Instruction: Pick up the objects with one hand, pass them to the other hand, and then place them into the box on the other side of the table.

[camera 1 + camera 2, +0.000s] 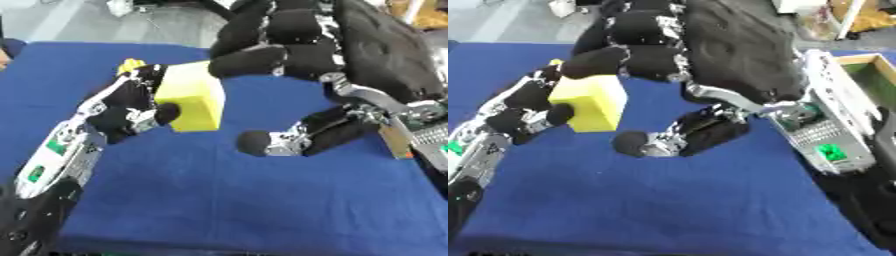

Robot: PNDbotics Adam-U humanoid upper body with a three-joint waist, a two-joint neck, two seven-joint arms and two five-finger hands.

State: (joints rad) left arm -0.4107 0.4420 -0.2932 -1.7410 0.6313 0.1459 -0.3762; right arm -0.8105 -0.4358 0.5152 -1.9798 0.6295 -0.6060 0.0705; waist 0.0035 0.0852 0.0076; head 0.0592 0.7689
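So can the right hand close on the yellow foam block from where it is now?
Probably yes. The right hand is open, its fingers over the top of the yellow foam block, thumb spread below; only the left hand, gripping the block, crowds one side.

Near half of the blue table lies open for passage. Yellow block and right hand obstruct the centre.

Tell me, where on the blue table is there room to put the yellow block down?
The near half of the blue table, below both hands, is bare. So is the far left corner. The middle is crowded: the left hand holds the yellow block, and the right hand closes in over it. A box shows at the right edge.
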